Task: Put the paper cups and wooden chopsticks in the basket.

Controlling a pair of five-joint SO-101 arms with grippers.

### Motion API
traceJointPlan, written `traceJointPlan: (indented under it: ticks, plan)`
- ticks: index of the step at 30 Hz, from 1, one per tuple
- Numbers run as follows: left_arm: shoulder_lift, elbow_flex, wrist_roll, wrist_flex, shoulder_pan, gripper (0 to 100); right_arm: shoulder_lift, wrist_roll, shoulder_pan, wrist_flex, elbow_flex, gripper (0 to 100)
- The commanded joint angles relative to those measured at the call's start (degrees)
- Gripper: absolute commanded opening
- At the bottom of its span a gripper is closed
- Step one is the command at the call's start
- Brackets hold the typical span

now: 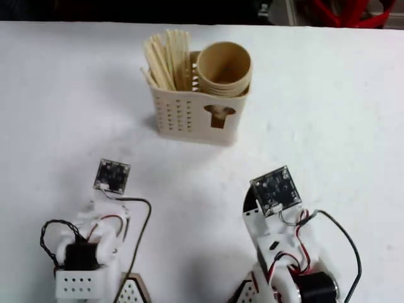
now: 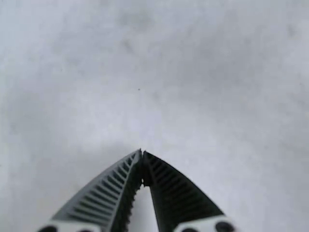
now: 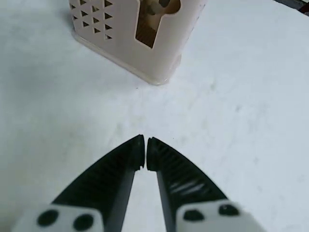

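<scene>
standing upright, cream perforated basket (image 1: 196,117) holds paper cups (image 1: 224,66), chopsticks (image 1: 167,57).

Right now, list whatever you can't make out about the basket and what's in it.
- Number of paper cups: high view, they are nested, lower parts hidden by the basket wall.
- Number of chopsticks: high view, packed too tightly, too small.
- Basket's contents: right wrist view, frame edge cuts off its rim.
</scene>
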Motion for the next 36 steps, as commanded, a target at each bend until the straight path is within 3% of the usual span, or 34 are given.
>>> traceJointPlan:
  ticks: [1,12,27,36]
  plan:
    - [-0.31,-0.26,-0.18,0.44,0.57,2,-0.57,-0.62,0.40,-3.56,2.46,2.0]
    - [-0.31,-0.26,-0.18,0.44,0.57,2,-1.19,-0.62,0.40,-18.24,24.18,2.0]
    - [-0.31,-0.26,-0.18,0.44,0.57,2,-0.92,-0.26,0.40,-17.80,32.44,2.0]
    - [-0.31,-0.26,-0.18,0.44,0.57,2,-1.01,-0.44,0.22,-9.45,32.44,2.2]
